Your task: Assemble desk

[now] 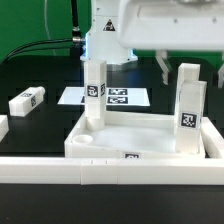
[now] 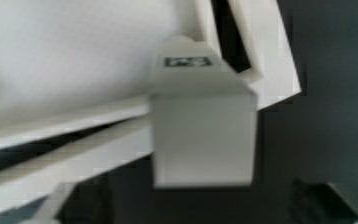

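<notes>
Nearest the exterior camera, a long white border bar [image 1: 110,168] spans the table edge. Directly behind it sits the rimmed tabletop [image 1: 130,133], lying flat. One leg [image 1: 188,100] stands upright at its corner on the exterior view's right. A second leg [image 1: 94,92] [image 2: 204,120] stands upright at the opposite corner, clear of the gripper [image 1: 95,58]. Beyond lies the marker board [image 1: 125,97]. A loose leg [image 1: 27,100] lies well apart toward the exterior view's left.
</notes>
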You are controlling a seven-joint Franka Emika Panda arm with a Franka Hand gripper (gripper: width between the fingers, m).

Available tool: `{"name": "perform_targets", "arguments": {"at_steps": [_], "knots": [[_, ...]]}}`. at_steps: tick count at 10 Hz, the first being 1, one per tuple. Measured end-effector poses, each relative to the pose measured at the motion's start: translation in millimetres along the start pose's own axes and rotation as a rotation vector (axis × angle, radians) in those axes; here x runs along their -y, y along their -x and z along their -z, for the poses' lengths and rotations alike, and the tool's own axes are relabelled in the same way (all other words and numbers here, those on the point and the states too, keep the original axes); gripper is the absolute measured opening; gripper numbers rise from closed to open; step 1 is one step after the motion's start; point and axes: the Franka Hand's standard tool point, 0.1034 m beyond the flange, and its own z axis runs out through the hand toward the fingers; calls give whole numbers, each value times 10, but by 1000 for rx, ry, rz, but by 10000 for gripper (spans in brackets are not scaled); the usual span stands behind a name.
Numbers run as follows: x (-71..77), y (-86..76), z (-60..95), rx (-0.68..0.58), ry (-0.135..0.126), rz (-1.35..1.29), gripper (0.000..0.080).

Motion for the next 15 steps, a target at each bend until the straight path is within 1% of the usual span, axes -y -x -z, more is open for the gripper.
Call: {"name": "perform_targets", "arguments": {"at_steps": [1, 2, 3, 5, 7, 8, 9, 10, 11, 12, 14, 15], "knots": [[-223, -35, 180, 1, -7, 41, 617], [-429, -87, 270, -3, -10, 85, 639], [-569, -147, 295, -8, -8, 103, 639], [-553, -134, 274, -5, -6, 94, 648], [-571, -138, 267, -4, -6, 93, 649], [-659, -143, 230, -9, -17, 129, 649], [-947, -164, 186, -3, -16, 202, 649], [-1265, -218, 114, -12, -8, 225, 649], [-1347, -234, 75, -11, -2, 210, 649], [-1285, -227, 85, -12, -5, 217, 649], [-1298, -227, 76, -11, -4, 216, 649], [-1345, -219, 63, -9, -7, 229, 649]]}}
